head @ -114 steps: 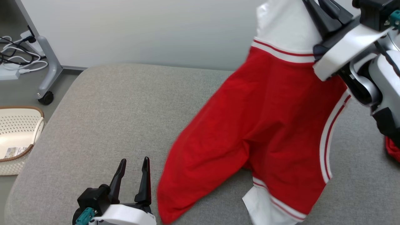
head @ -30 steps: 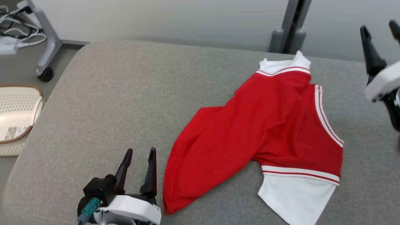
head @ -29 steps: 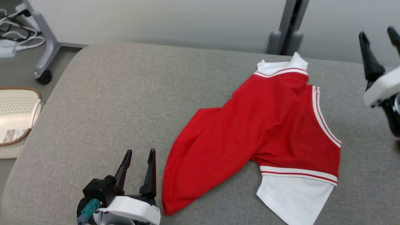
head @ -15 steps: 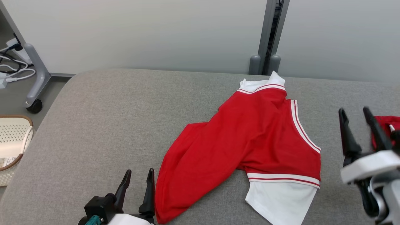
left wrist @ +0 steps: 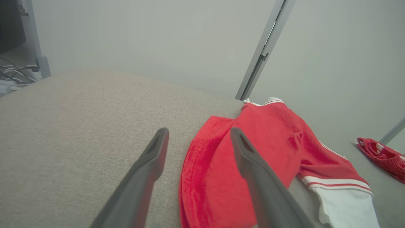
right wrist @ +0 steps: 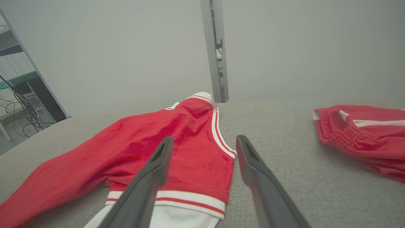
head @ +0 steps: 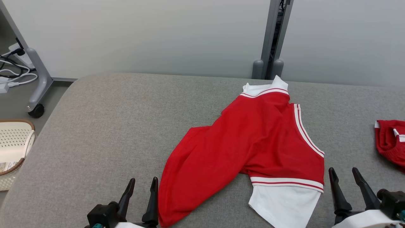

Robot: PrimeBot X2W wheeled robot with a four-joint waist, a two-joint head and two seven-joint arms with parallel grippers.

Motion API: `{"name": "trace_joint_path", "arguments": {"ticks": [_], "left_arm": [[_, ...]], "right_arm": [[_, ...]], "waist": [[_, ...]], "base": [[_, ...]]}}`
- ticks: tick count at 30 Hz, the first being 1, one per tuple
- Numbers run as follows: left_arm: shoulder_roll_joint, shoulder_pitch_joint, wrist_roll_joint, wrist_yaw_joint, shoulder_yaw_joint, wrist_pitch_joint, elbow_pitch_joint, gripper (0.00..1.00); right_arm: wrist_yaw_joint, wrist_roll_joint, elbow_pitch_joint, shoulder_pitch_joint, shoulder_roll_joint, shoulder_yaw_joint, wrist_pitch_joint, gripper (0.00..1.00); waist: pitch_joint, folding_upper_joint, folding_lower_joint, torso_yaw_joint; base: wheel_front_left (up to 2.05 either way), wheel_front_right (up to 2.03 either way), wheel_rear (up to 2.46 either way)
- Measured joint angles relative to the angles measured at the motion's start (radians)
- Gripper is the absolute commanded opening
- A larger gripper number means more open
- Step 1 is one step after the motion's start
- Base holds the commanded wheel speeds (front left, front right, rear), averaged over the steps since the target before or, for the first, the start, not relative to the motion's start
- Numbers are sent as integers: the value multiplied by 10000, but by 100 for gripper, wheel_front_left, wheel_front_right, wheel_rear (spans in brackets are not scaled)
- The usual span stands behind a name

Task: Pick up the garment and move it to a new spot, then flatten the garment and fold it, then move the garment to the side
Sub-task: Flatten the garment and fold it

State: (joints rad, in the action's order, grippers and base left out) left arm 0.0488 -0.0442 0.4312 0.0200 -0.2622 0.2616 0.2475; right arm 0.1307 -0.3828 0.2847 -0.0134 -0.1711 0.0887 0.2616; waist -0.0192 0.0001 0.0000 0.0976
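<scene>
Right, surface first: a wide grey fabric cushion [head: 104,126] w/ rounded corners filled most of the head view. A plain pale wall [head: 142,34] stood behind it, split by a grey metal post [head: 272,34] at the far edge. Off the cushion's left side, on the floor, sat a cream perforated basket [head: 12,142], and further back a wheeled stand leg [head: 36,85] w/ loose cables [head: 11,72].

The garment [head: 253,142] lay on the cushion, right of centre and not flat; a soft ridge ran along the red body. Its long axis ran diagonally, from near-left to far-right. The narrow red end pointed at the near-left, just beside my L end effector [head: 143,179]; couldn't tell if they touched. The wider end faced right, w/ a white-and-red striped edge [head: 305,131] along that side. One white panel [head: 265,87] stuck out at the far end, close to the post. Another white panel [head: 284,204] stuck out at the near end, below a striped band.

A second red piece [head: 389,142], bunched up, lay apart at the cushion's right edge.

Both L and R end effector [head: 343,169] had fingers spread apart, gripping nothing. The R one sat just right of the near white panel.
</scene>
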Motion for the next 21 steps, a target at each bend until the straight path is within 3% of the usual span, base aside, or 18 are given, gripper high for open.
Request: {"name": "trace_joint_path", "arguments": {"ticks": [17,21], "left_arm": [[-2,-63,2,-27,-48,0,274,100],[0,-198,217,-330,-253,0,775,100]], "right_arm": [[0,238,6,6,176,-105,0,100],[0,238,151,7,201,-86,0,100]], "waist": [[32,0,0,58],[64,0,0,58]], "base": [[0,0,0],[0,0,0]]}}
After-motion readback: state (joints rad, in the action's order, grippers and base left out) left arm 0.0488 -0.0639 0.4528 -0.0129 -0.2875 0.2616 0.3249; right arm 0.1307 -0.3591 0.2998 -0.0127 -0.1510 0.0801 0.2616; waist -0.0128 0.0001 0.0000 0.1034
